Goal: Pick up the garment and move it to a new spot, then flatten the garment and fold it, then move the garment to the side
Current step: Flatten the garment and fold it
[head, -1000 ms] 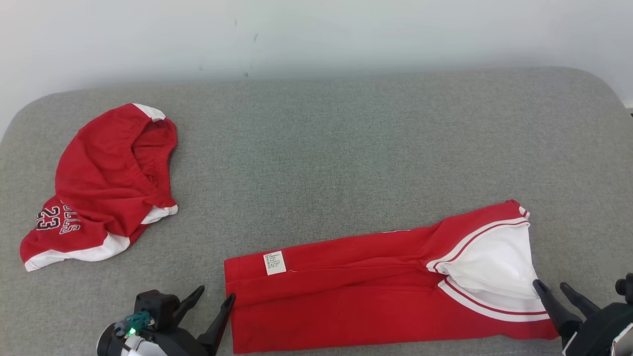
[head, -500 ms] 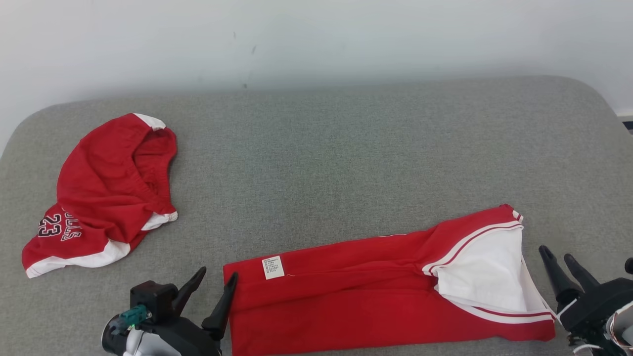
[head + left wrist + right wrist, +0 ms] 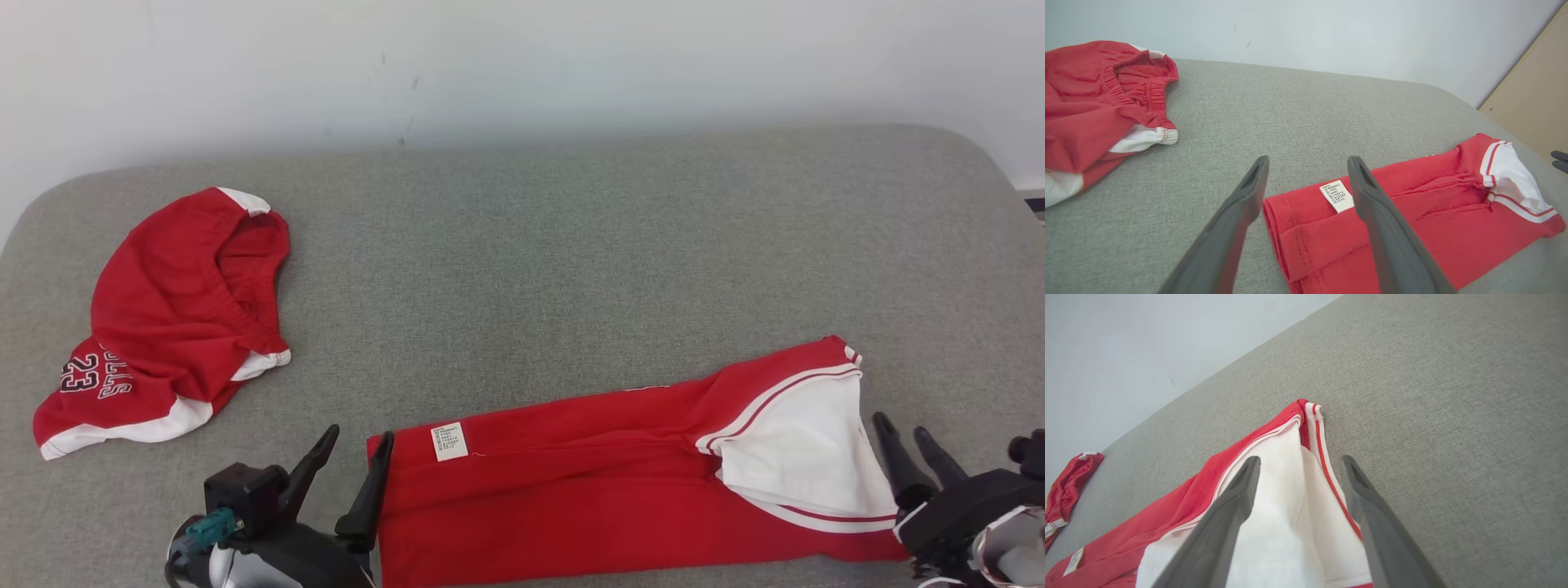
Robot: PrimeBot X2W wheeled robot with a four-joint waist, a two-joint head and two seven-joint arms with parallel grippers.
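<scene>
The folded garment (image 3: pixel 588 490) lies between the left gripper (image 3: pixel 360 431) and the right gripper (image 3: pixel 899 423), one end framed by each pair of wide jaws. All layers should be pinched together before lifting.

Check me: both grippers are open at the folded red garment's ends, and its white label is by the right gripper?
No: the white label lies by the left gripper, as the left wrist view shows. The right gripper is at the other end of the folded red garment; both are open.
</scene>
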